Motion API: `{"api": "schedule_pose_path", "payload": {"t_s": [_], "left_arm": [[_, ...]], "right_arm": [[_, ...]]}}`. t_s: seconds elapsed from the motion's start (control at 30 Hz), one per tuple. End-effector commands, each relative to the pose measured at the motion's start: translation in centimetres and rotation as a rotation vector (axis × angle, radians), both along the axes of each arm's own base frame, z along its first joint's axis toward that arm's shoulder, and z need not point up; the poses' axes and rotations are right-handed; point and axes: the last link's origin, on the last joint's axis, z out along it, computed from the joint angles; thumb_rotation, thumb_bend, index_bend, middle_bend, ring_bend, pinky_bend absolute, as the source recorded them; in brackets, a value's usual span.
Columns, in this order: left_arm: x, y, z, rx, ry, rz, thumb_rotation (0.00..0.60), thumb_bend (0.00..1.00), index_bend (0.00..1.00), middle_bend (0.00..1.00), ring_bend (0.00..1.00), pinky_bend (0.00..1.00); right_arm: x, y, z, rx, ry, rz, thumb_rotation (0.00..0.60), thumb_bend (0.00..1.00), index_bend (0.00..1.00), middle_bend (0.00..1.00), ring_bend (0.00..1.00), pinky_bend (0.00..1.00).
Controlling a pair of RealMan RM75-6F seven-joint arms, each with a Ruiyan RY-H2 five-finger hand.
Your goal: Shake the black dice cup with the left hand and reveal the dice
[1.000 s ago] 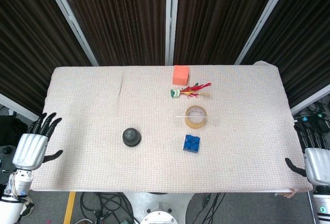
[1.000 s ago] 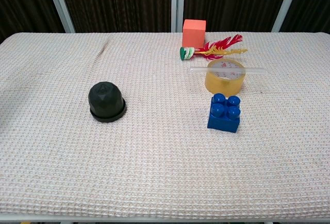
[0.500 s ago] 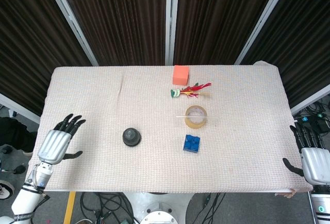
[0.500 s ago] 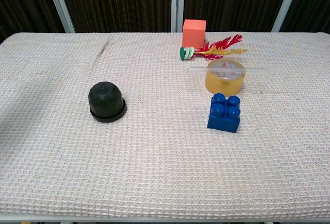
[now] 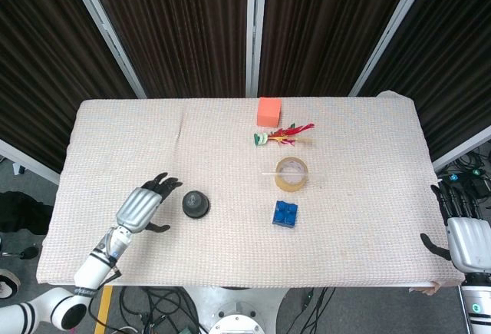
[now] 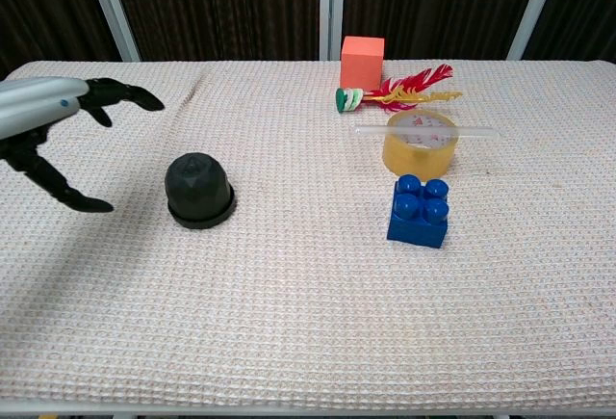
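The black dice cup (image 5: 196, 204) (image 6: 199, 191) stands mouth down on the cloth, left of the table's middle. My left hand (image 5: 145, 206) (image 6: 58, 135) hovers just to its left, fingers spread towards the cup and not touching it; nothing is in it. My right hand (image 5: 462, 230) hangs at the table's right edge, fingers apart and empty; the chest view does not show it. No dice are visible.
A blue toy brick (image 5: 285, 213) (image 6: 420, 210), a tape roll (image 5: 291, 173) (image 6: 419, 143) with a clear stick across it, a red feathered shuttlecock (image 5: 284, 136) (image 6: 395, 91) and an orange block (image 5: 268, 111) (image 6: 362, 61) lie right of the cup. A woven cloth (image 5: 368, 157) covers the table.
My left hand has travelled from the table's left edge in towards the dice cup and now shows in the chest view. The right hand and the objects have stayed put.
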Motion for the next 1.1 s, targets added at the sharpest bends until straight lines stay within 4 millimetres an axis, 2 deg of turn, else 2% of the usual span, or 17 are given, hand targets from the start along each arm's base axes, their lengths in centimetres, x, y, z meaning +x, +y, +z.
{"api": "schedule_pose_path", "payload": {"t_s": [0.03, 0.33, 1.1], "left_arm": [[0.6, 0.9, -1.3, -0.023, -0.023, 0.013, 0.6, 0.0, 0.12, 0.11, 0.02, 0.24], [0.7, 2.3, -3.8, -0.075, -0.013, 0.039, 0.6, 0.0, 0.12, 0.11, 0.02, 0.23], [1.5, 4.2, -6.5, -0.169, -0.021, 0.071, 0.6, 0.0, 0.12, 0.14, 0.02, 0.22]], "right_arm": [[0.0, 0.0, 0.1, -0.002, -0.001, -0.001, 0.6, 0.13, 0.0, 0.0, 0.0, 0.0], [-0.3, 0.0, 0.1, 0.0, 0.0, -0.011, 0.6, 0.13, 0.0, 0.0, 0.0, 0.0], [-0.8, 0.0, 0.3, -0.002, 0.003, -0.027, 0.6, 0.13, 0.0, 0.0, 0.0, 0.0]]}}
